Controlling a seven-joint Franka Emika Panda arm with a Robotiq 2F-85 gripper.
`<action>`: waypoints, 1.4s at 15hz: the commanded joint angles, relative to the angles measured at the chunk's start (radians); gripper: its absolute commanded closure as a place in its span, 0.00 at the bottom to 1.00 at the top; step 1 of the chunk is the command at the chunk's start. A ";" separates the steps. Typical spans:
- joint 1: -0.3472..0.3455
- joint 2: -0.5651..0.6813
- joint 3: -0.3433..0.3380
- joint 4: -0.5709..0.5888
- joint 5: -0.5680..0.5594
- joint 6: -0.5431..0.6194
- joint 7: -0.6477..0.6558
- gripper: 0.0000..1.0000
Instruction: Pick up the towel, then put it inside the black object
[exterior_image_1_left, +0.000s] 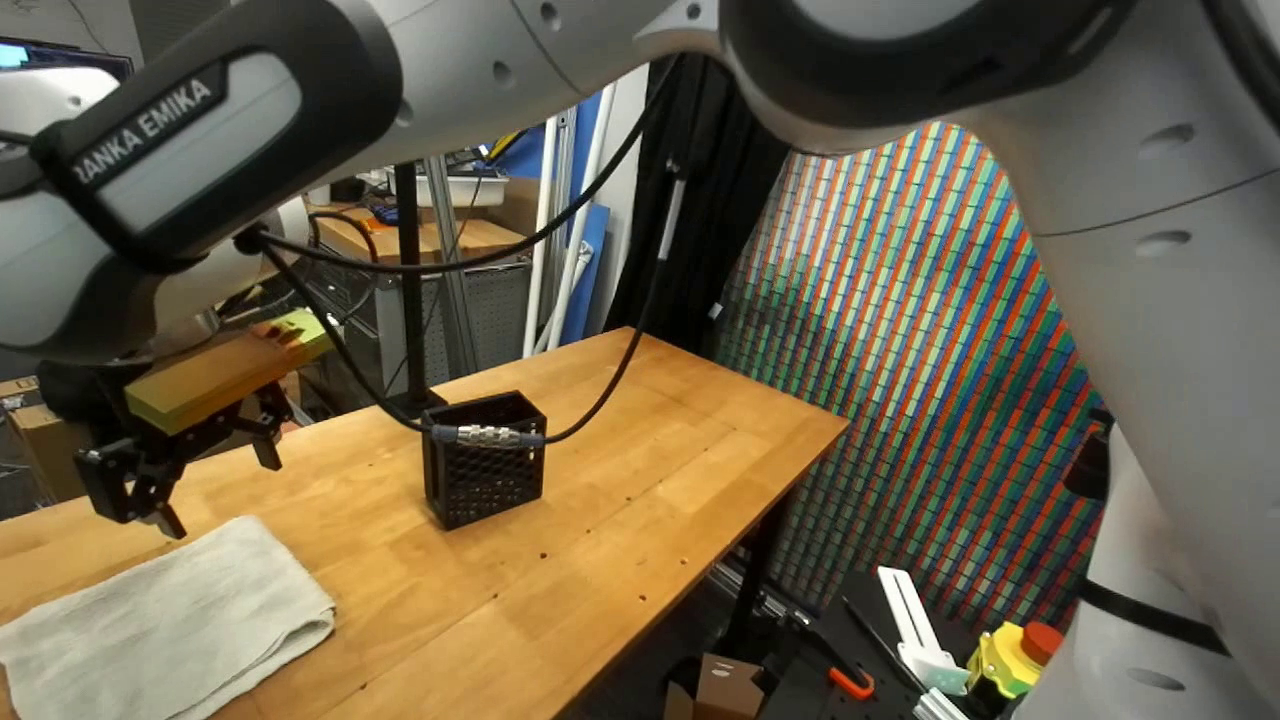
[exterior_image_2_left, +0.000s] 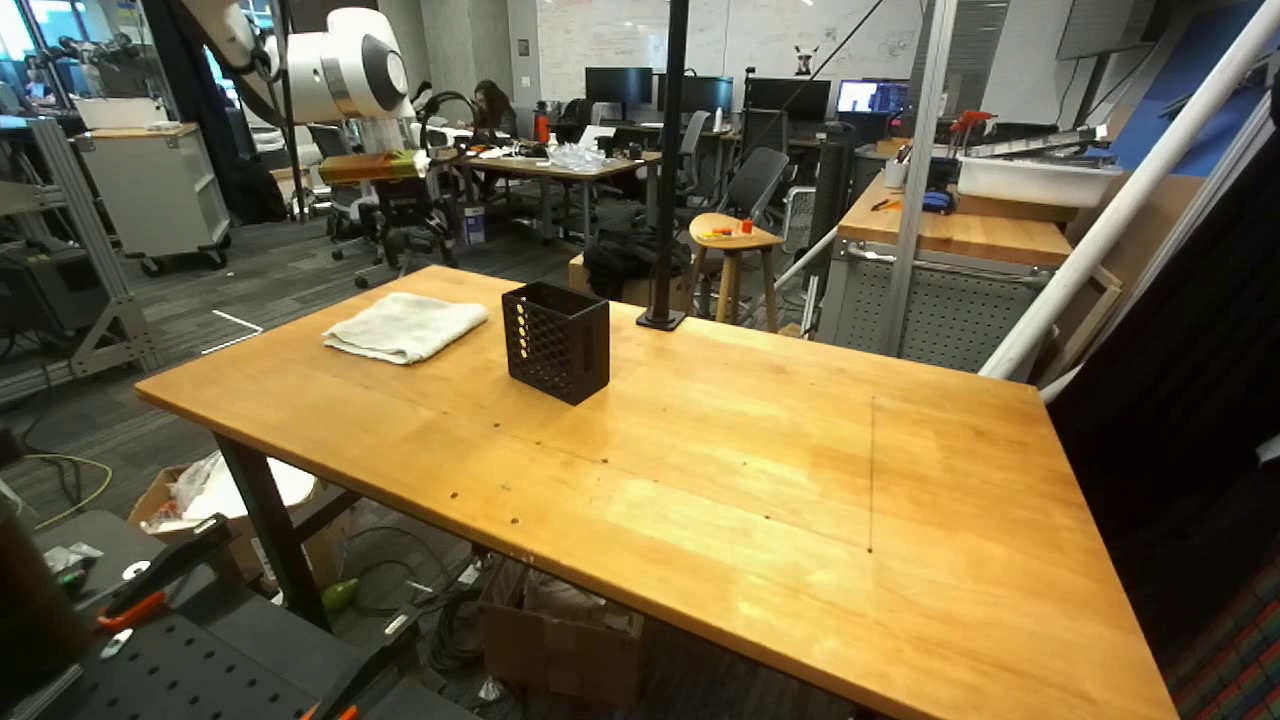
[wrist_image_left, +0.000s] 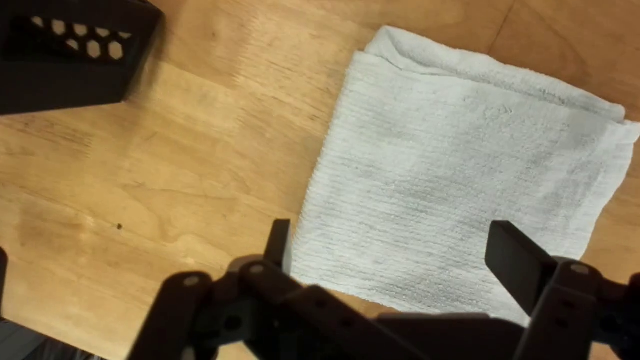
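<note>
In an exterior view, my tool hangs spread above the worktop, holding nothing. In an exterior view, the towel lies folded near the basket. In the wrist view, it's beneath my tool; I judge pickup and placing both remain.

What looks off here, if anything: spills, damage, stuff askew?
No spill or damage visible. One mild oddity: a cable with a metal connector sags in a slack loop below the arm; it looks loosely routed and might snag. The towel lies folded, its layers uneven along one edge; the black crate stands upright.
</note>
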 joint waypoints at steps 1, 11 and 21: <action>0.031 0.157 -0.015 0.187 0.031 -0.019 -0.044 0.00; 0.045 0.451 0.011 0.437 0.136 -0.025 -0.162 0.00; 0.041 0.470 0.016 0.466 0.164 -0.052 -0.160 0.73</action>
